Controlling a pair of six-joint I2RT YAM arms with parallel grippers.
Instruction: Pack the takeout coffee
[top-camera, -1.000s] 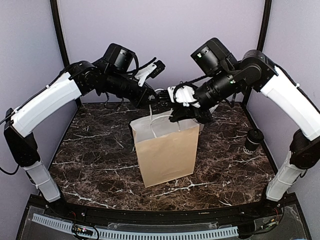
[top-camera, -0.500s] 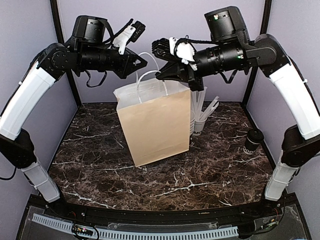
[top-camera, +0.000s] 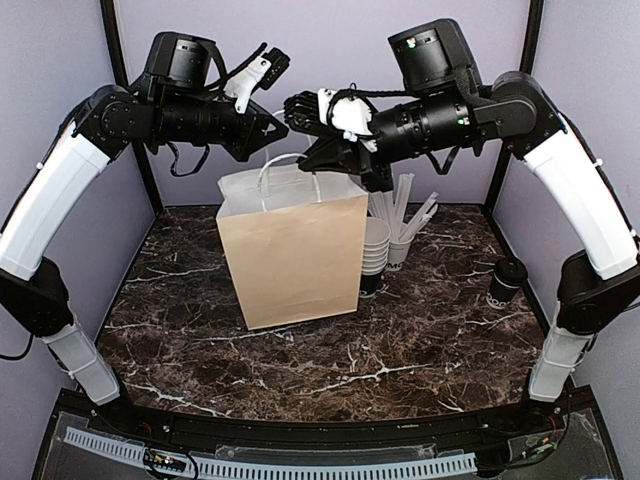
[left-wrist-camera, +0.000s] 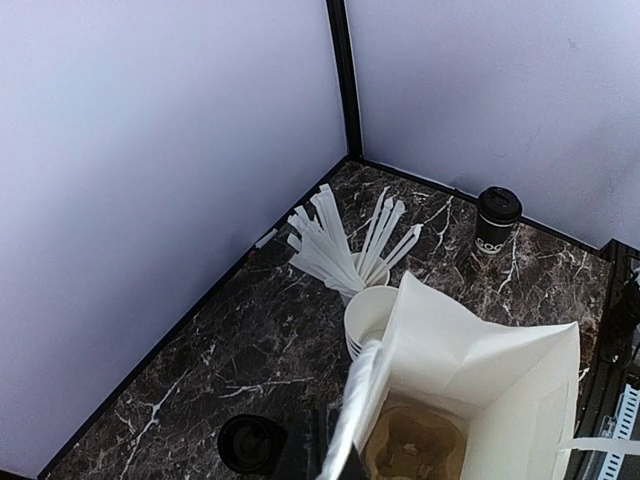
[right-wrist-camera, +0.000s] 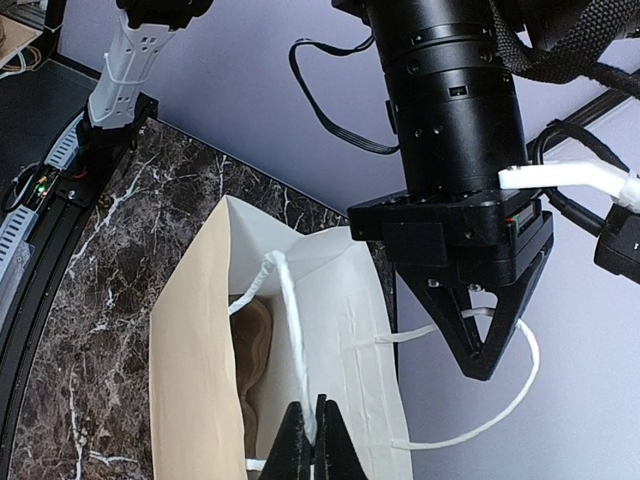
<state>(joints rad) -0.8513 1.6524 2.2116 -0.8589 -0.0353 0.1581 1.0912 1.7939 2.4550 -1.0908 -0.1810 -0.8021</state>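
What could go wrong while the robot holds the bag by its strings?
The left tool and right tool each pinch only a thin white string handle of the brown paper bag; one could slip or tear. The bag is beside the stack of white paper cups and the white cup of straws, so a swing might topple them. The small black lidded coffee cup isn't packed, and no tool is free.

Takeout coffee (top-camera: 507, 282): small blk paper cup w/ blk plastic lid on, white print on its side. Stands upright on the dark marble table (top-camera: 200, 330), at its far right edge, by itself
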